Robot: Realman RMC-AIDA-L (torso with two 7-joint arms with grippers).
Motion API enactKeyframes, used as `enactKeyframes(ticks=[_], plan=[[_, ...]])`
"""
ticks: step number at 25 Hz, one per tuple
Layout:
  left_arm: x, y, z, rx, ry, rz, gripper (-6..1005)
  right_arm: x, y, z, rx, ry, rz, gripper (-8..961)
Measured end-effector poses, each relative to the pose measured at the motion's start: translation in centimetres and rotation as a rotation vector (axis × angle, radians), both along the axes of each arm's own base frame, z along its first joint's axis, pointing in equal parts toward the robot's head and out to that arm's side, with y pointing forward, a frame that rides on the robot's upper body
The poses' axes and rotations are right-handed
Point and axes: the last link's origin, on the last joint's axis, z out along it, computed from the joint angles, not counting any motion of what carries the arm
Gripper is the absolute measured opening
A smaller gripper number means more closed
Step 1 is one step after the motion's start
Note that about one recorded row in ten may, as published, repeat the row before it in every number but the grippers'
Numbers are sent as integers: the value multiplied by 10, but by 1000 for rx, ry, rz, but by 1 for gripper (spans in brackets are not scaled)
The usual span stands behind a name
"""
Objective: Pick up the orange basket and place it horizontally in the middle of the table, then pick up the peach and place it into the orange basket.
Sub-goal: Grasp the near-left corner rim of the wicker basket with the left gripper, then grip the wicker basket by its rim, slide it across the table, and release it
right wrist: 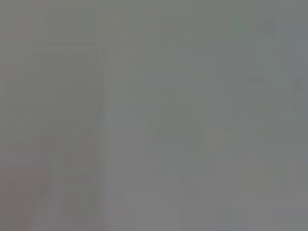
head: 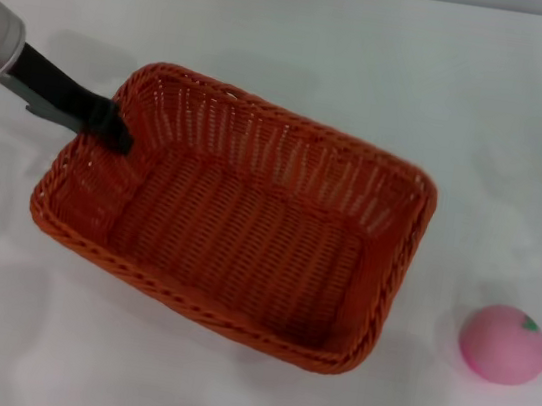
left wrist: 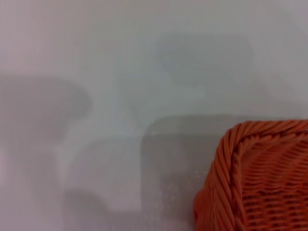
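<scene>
Peach right of basket on table.

Bare white desk all along the far side and down the near edge, open to any approach. Blocking the middle: orange basket, lying askew, interior hollow and reachable from above. At its far-left corner, left tool over the rim, crowding that side. Clear strip of desk between basket and peach near the right edge; nothing around or above the peach.
</scene>
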Motion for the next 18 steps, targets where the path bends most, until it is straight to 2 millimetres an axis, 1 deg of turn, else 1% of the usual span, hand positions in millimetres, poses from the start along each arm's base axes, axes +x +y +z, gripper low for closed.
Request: enactKeyframes(ticks=[6, 8, 10, 12, 18], plan=[[6, 1, 14, 29, -75, 17, 143, -1, 1, -1, 0, 3, 6, 845], [6, 1, 15, 33, -84, 21, 143, -3, 2, -1, 0, 6, 12, 845], [6, 2, 26, 63, -126, 47, 142, -3, 3, -1, -2, 8, 16, 845], [6, 4, 32, 85, -158, 72, 142, -4, 3, -2, -4, 10, 18, 845], [5, 6, 39, 121, -199, 149, 142, -6, 6, -2, -8, 16, 26, 845]])
